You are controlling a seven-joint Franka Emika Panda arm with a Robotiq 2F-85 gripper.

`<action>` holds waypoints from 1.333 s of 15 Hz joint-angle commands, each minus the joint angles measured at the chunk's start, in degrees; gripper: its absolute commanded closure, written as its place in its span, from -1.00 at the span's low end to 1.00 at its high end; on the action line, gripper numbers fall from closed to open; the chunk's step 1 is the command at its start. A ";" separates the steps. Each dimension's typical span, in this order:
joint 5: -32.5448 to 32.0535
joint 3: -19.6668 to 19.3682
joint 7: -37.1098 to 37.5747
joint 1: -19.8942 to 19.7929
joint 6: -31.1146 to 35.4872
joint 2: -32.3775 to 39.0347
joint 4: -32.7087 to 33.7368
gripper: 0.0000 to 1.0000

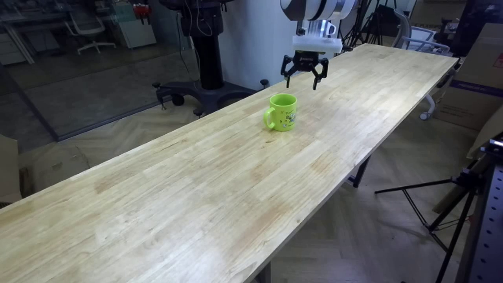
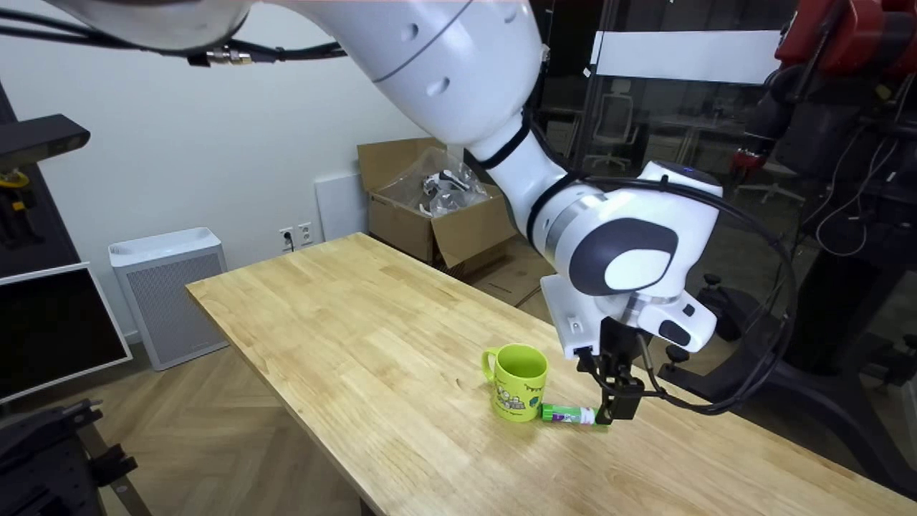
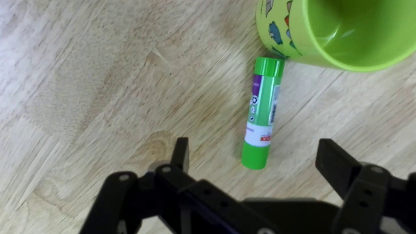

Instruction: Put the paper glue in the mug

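Note:
The lime-green mug (image 1: 286, 114) stands upright on the wooden table in both exterior views (image 2: 517, 383). In the wrist view its rim and printed wall (image 3: 286, 35) fill the upper right. The paper glue, a green stick with a white band (image 3: 263, 110), lies on the table with one end close against the mug's base. It also shows in an exterior view (image 2: 568, 414) and is hidden behind the mug in an exterior view. My gripper (image 3: 253, 143) is open and empty above the table, its fingers on either side of the glue's near end in the wrist view. It shows in both exterior views (image 1: 301, 86) (image 2: 610, 419).
The long light wooden table (image 1: 188, 188) carries the mug and glue. A black wheeled stand (image 1: 210, 90) is close beside the table's long edge. A cardboard box (image 2: 423, 222) stands on the floor past the table. A cable (image 2: 777, 315) loops from the arm beside the gripper.

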 commanded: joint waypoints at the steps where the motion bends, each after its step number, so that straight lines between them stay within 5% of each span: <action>1: -2.03 -0.34 1.45 0.31 -3.94 5.52 7.94 -1.00; 10: -5.86 -0.86 2.16 1.11 -5.34 11.95 14.30 -1.00; 18: -3.95 0.78 2.81 0.52 3.50 15.00 15.87 -1.00; 19: -3.83 0.94 2.93 0.43 4.29 15.20 15.96 -0.54; 20: -3.66 1.23 2.88 0.24 4.74 15.37 16.07 -0.48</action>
